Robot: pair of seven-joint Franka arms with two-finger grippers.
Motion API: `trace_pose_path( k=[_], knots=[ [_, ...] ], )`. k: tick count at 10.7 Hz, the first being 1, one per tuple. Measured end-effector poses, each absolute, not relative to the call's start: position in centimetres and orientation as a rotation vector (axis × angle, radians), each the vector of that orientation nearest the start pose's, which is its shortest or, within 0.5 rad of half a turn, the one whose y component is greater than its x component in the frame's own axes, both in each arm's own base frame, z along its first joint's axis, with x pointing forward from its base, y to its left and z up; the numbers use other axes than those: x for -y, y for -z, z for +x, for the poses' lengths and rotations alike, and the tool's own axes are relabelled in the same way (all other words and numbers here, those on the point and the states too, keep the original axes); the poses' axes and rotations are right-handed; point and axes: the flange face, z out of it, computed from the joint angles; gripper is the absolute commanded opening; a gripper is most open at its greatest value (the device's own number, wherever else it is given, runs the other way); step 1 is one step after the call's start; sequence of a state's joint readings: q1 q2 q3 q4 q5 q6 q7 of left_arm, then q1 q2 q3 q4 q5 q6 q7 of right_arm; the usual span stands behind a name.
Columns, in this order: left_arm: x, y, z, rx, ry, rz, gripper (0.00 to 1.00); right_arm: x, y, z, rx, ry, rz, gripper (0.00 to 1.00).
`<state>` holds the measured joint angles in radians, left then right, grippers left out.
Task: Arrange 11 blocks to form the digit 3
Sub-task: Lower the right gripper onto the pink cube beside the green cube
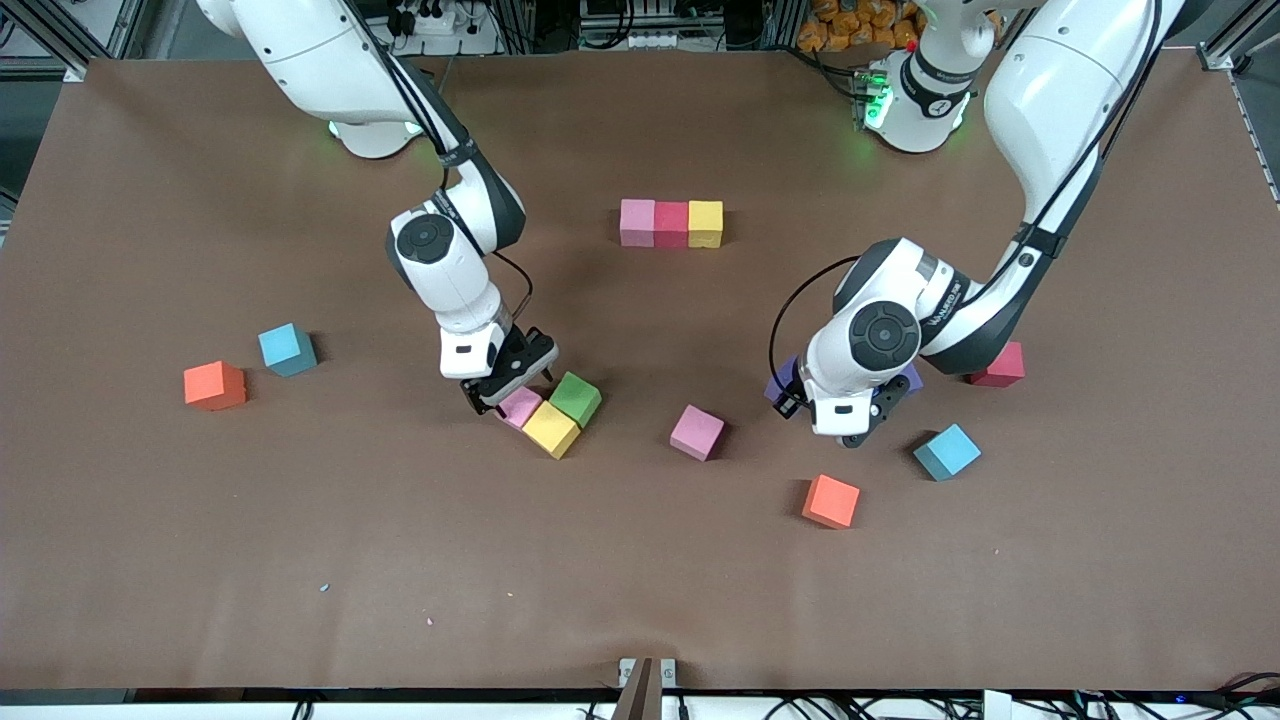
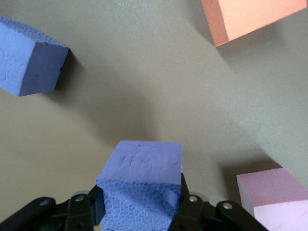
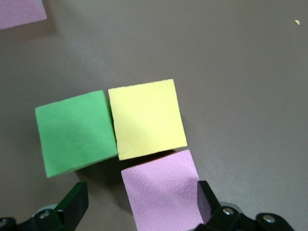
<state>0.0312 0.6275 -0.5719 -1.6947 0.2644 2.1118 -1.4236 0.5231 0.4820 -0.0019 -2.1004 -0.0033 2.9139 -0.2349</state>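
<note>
while the right pincer (image 1: 512,385) stood spread wide astride a pink block (image 1: 519,406), it would have done well to drop square and close without nudging the touching yellow block (image 1: 551,429) and green block (image 1: 576,398). the started row (image 1: 670,223) of pink, red and yellow lay farther from the front camera, with bare surface (image 1: 640,580) around it. the left pincer (image 1: 860,420) was clamped on a purple block (image 2: 139,190), probably lifted; it had open room nearby.

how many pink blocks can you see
3: one pink block ends the row of three, one sits between the open right gripper fingers, one lies alone mid-table. None seems hidden.
</note>
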Motion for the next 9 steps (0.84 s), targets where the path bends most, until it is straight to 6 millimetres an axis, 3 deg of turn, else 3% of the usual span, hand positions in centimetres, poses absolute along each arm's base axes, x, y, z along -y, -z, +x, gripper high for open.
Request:
trace_pose_path(
  k=[3,9],
  knots=[
    [29.5,-26.8,59.2,1.218,-0.229,-2.863,0.00,-27.9,-21.2,54.0,1.174,0.486,-2.846,1.00],
    [29.5,-26.5,59.1,1.218,-0.236,-2.860,0.00,-28.6,-19.8,53.7,1.184,0.498,-2.830,1.00]
  ],
)
